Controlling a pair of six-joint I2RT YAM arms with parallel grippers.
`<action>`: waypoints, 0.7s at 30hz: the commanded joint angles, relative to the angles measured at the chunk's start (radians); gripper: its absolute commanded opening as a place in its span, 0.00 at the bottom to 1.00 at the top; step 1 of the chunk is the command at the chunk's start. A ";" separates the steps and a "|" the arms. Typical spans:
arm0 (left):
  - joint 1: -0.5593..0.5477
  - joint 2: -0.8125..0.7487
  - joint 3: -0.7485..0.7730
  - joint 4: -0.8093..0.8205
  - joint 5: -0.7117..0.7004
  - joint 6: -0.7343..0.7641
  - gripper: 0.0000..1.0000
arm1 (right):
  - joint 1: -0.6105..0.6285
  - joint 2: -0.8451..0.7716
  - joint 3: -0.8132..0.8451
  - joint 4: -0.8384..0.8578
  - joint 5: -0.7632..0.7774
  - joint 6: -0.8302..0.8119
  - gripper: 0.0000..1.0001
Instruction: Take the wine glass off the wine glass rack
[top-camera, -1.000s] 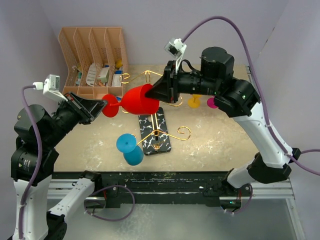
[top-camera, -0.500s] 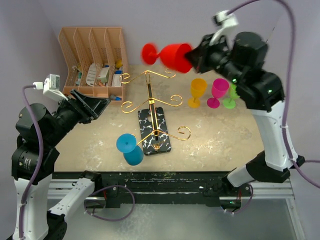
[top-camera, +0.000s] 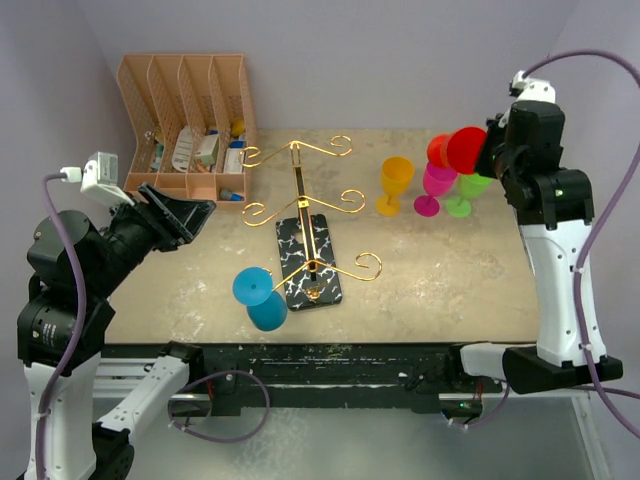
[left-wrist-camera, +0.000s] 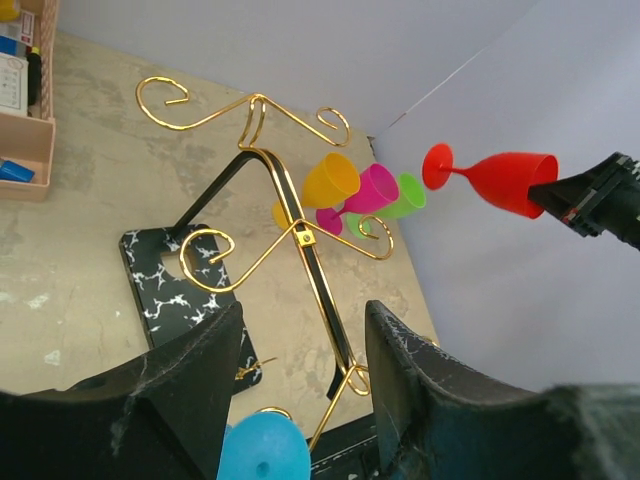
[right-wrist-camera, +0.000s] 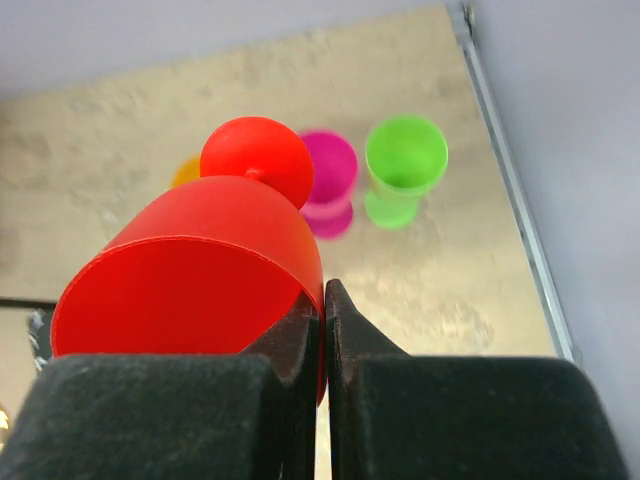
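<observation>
The red wine glass (top-camera: 462, 150) hangs on its side in the air at the far right, above the pink and green glasses, well clear of the wine glass rack. My right gripper (top-camera: 487, 150) is shut on its rim; in the right wrist view one finger is inside the bowl (right-wrist-camera: 190, 260) and the other outside, the gripper (right-wrist-camera: 323, 290) pinching the wall. The gold wire wine glass rack (top-camera: 300, 200) stands on its black marble base (top-camera: 308, 262). A blue wine glass (top-camera: 262, 297) hangs from its near-left arm. My left gripper (top-camera: 205, 208) is open and empty, left of the rack.
Yellow (top-camera: 394, 183), pink (top-camera: 436, 185) and green (top-camera: 466, 197) glasses stand upright at the back right. A peach slotted organiser (top-camera: 185, 120) with small items fills the back left corner. The purple wall stands close to the table's right edge.
My right arm has carried the red glass from beside the rack down and over to the far right. My left gripper let go of the glass's foot and opened, staying in place.
</observation>
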 joint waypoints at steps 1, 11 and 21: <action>0.002 0.027 0.045 -0.011 -0.030 0.077 0.55 | -0.017 -0.044 -0.078 -0.064 -0.011 -0.005 0.00; 0.002 0.014 0.054 -0.084 -0.100 0.148 0.55 | -0.016 0.006 -0.297 -0.078 -0.208 0.000 0.00; 0.002 -0.026 0.022 -0.121 -0.117 0.158 0.56 | -0.017 0.039 -0.471 0.063 -0.212 0.046 0.00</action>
